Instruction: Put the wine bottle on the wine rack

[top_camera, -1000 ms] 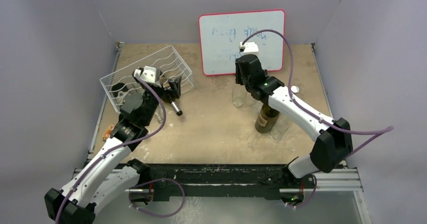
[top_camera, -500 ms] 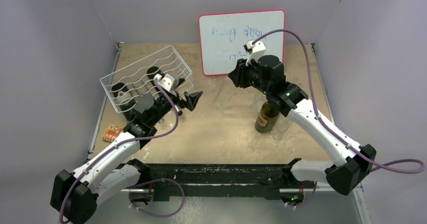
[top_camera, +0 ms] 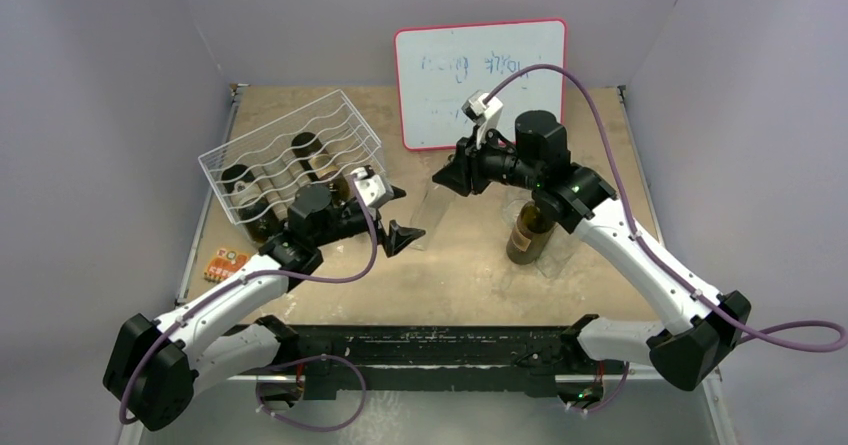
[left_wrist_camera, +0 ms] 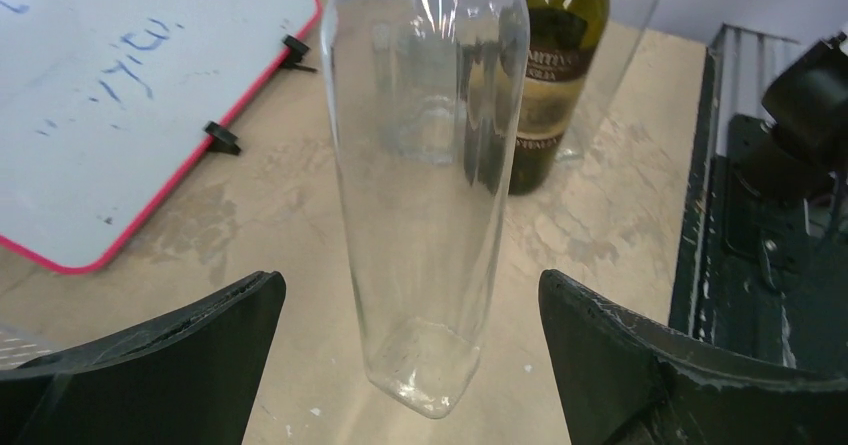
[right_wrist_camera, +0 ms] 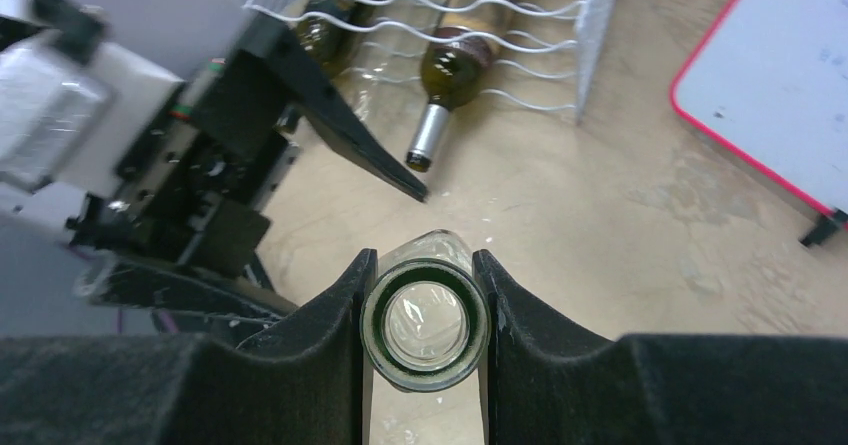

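The right gripper [right_wrist_camera: 422, 261] is clamped on the mouth of the clear wine bottle [right_wrist_camera: 425, 330], one black finger pressed to each side of the glass rim; the left gripper [left_wrist_camera: 408, 283] stands wide open, its fingers [left_wrist_camera: 150, 365] well apart on either side of the bottle's base and touching nothing.

The right arm rises from the near edge on the side far from the wine rack [top_camera: 290, 155], folds at the elbow and bends its wrist so that the right gripper [top_camera: 442, 179] points back toward the rack; the left arm reaches along just in front of the rack, forearm nearly level, with the left gripper [top_camera: 400, 215] facing away from the rack.

The wine bottle [top_camera: 428, 205] hangs between the two grippers, beside the rack and clear of it; its long axis runs from the mouth at the right gripper to the base at the left one, base end nearer the rack; whether the base touches the table [top_camera: 440, 265] I cannot tell.

Dark bottles [right_wrist_camera: 465, 50] lie in the rack's tiers, one neck poking out toward the open table; a green bottle [top_camera: 528, 235] stands upright well away from the rack, beyond the clear one.
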### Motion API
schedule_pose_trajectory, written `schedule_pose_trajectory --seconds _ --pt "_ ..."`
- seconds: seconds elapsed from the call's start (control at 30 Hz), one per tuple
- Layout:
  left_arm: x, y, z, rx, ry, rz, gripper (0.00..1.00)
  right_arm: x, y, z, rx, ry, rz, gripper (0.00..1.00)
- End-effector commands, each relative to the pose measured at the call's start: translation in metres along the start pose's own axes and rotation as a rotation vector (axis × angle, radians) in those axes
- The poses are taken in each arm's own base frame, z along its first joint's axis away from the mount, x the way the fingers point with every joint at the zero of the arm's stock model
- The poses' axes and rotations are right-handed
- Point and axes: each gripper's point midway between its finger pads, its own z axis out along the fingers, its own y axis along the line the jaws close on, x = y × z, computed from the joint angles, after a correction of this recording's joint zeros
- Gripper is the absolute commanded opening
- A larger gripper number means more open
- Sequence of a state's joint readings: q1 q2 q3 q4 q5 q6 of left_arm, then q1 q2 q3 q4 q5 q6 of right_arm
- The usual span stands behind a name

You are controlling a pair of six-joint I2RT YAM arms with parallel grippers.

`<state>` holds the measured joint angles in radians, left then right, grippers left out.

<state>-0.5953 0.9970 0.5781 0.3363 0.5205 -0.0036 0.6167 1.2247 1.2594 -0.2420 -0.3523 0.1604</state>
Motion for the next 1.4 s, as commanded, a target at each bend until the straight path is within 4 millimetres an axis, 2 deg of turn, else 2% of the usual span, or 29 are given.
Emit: schedule_pose_trajectory --seconds 0.0,0.17,0.33,0.43,0.5,0.6,0.67,0.7,0.73,0.77,0.8,0.83,0.87,0.9,0.97,1.13,1.3,1.37 --pt "-0.011 -0.021 0.005 0.129 0.014 0.044 1.0 -0.056 0.049 -0.022 -0.223 -0.152 -0.134 0.0" --pt "-0.015 -0.01 0.003 0.051 -0.007 0.028 1.0 -0.062 0.07 -0.03 -0.346 -0.16 -0.187 0.0" --pt "-0.026 -0.021 0.006 0.11 -0.06 -0.017 1.0 -0.061 0.085 -0.038 -0.435 -0.162 -0.218 0.0" --pt "-0.028 -0.027 0.005 0.143 -0.066 -0.005 0.92 -0.061 0.088 -0.04 -0.446 -0.165 -0.217 0.0" --pt "-0.03 -0.032 0.004 0.168 -0.067 0.004 0.79 -0.06 0.089 -0.04 -0.457 -0.163 -0.213 0.0" --pt "-0.033 -0.038 0.002 0.209 -0.051 0.015 0.5 -0.057 0.091 -0.039 -0.473 -0.152 -0.199 0.0" --pt "-0.032 -0.036 0.002 0.2 -0.047 0.027 0.23 -0.054 0.091 -0.039 -0.478 -0.146 -0.191 0.0" --pt "-0.03 -0.033 0.003 0.181 -0.04 0.034 0.02 -0.053 0.09 -0.038 -0.472 -0.142 -0.185 0.0" --pt "-0.029 -0.029 0.003 0.156 -0.036 0.039 0.0 -0.052 0.087 -0.037 -0.455 -0.138 -0.176 0.0" --pt "-0.028 -0.025 0.002 0.133 -0.033 0.051 0.0 -0.051 0.083 -0.035 -0.428 -0.131 -0.163 0.06" --pt "-0.026 -0.021 0.001 0.11 -0.024 0.067 0.0 -0.05 0.079 -0.034 -0.402 -0.123 -0.15 0.22" --pt "-0.026 -0.016 0.0 0.085 -0.021 0.087 0.0 -0.048 0.075 -0.033 -0.372 -0.116 -0.142 0.43" --pt "-0.023 -0.011 -0.001 0.054 -0.009 0.112 0.0 -0.047 0.071 -0.033 -0.347 -0.112 -0.137 0.57" --pt "-0.02 -0.004 -0.004 0.019 0.011 0.145 0.0 -0.045 0.067 -0.034 -0.323 -0.112 -0.138 0.66" --pt "-0.01 0.012 -0.01 -0.064 0.06 0.209 0.0 -0.046 0.059 -0.036 -0.267 -0.13 -0.15 0.77" --pt "-0.002 0.043 -0.025 -0.244 0.122 0.305 0.0 -0.048 0.037 -0.039 -0.125 -0.132 -0.15 0.8" --pt "0.001 0.051 -0.033 -0.29 0.137 0.387 0.0 -0.041 0.017 -0.028 -0.036 -0.07 -0.152 0.8" --pt "0.005 0.051 -0.034 -0.294 0.152 0.42 0.0 -0.036 0.015 -0.021 -0.045 -0.04 -0.148 0.8"
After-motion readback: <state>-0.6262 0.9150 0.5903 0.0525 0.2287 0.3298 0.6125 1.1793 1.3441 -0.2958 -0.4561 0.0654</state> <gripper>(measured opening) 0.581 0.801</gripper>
